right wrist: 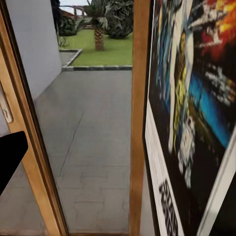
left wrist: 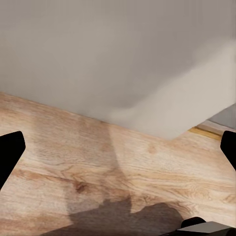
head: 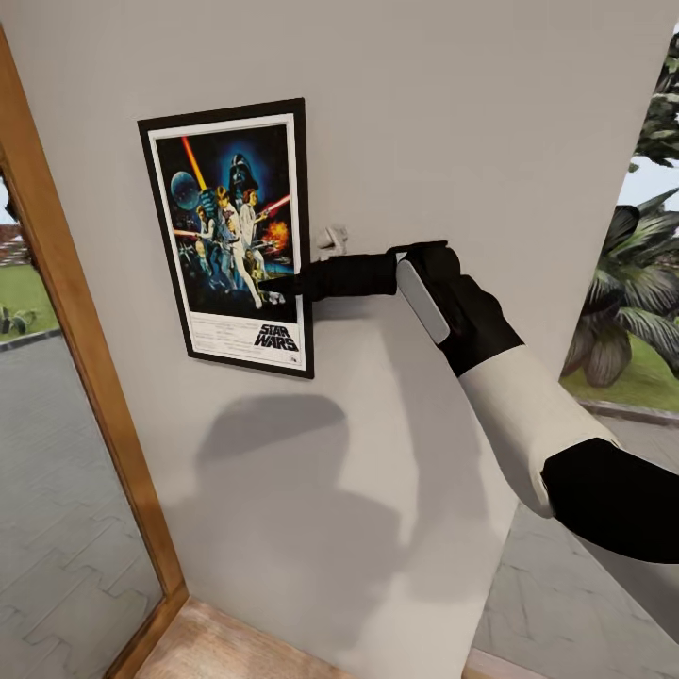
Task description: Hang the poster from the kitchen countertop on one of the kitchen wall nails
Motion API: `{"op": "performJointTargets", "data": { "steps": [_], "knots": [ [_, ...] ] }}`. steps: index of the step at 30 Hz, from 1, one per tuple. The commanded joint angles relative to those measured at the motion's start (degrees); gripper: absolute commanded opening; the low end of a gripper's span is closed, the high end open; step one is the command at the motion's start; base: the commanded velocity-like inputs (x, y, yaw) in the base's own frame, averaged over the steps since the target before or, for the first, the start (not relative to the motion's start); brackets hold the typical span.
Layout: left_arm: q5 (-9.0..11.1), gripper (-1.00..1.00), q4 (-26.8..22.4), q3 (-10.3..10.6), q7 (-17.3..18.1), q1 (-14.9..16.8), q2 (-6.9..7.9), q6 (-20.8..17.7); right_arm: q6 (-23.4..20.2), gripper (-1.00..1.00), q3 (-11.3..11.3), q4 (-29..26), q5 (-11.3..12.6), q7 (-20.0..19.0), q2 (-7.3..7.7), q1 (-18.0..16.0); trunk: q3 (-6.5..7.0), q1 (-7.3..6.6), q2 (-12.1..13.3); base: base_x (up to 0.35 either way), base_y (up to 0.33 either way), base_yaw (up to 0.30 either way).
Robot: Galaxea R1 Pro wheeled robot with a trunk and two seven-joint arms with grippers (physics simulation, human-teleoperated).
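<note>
The poster [head: 232, 236] hung flat and a bit tilted on the pale wall [head: 424, 113] beside the wooden door frame [head: 85, 377], and the right gripper [head: 283, 283] stood open at its right edge, while the left gripper's [left wrist: 118, 147] jaws stood wide apart over the wooden floor [left wrist: 98, 167].

The black-framed, white-bordered Star Wars poster [right wrist: 191, 123] looms close and edge-on, its colourful artwork blurred; just beside it runs a light wooden window frame [right wrist: 139, 118]; through the glass lie grey paving [right wrist: 93, 147], green lawn [right wrist: 105, 51] and palm trees [right wrist: 101, 22]; one black fingertip [right wrist: 10, 155] shows.
</note>
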State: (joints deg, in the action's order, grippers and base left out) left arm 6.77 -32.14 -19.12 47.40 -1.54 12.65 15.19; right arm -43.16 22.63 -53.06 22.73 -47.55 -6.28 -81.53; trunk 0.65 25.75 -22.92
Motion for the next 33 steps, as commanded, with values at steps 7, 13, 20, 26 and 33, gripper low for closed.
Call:
{"op": "performJointTargets", "data": {
  "steps": [7, 13, 20, 26, 33],
  "knots": [
    [0.3, 1.00, 0.0, 0.0, 0.2, 0.0, 0.00, 0.0, 0.9, 1.00, 0.0, -0.1, -1.5, 1.0, 0.04, 0.0, -0.01, 0.04, 0.0, 0.000, 0.000, 0.000],
    [0.3, 1.00, 0.0, 0.0, 0.2, 0.0, 0.00, 0.0, 0.9, 1.00, 0.0, -0.2, -1.5, 1.0, 0.04, 0.0, -0.01, 0.04, 0.0, 0.000, 0.000, 0.000],
    [0.3, 1.00, 0.0, 0.0, 0.2, 0.0, 0.00, 0.0, 0.9, 1.00, 0.0, -0.2, -1.5, 1.0, 0.04, 0.0, -0.01, 0.04, 0.0, 0.000, 0.000, 0.000],
    [0.3, 1.00, 0.0, 0.0, 0.2, 0.0, 0.00, 0.0, 0.9, 1.00, -0.1, -0.2, -1.5, 1.0, 0.04, 0.0, -0.01, 0.04, 0.0, 0.000, 0.000, 0.000],
    [0.3, 1.00, 0.0, 0.0, 0.2, 0.0, 0.00, 0.0, 0.9, 1.00, -0.1, -0.2, -1.5, 1.0, 0.04, 0.0, -0.01, 0.04, 0.0, 0.000, 0.000, 0.000]
  ]
}}
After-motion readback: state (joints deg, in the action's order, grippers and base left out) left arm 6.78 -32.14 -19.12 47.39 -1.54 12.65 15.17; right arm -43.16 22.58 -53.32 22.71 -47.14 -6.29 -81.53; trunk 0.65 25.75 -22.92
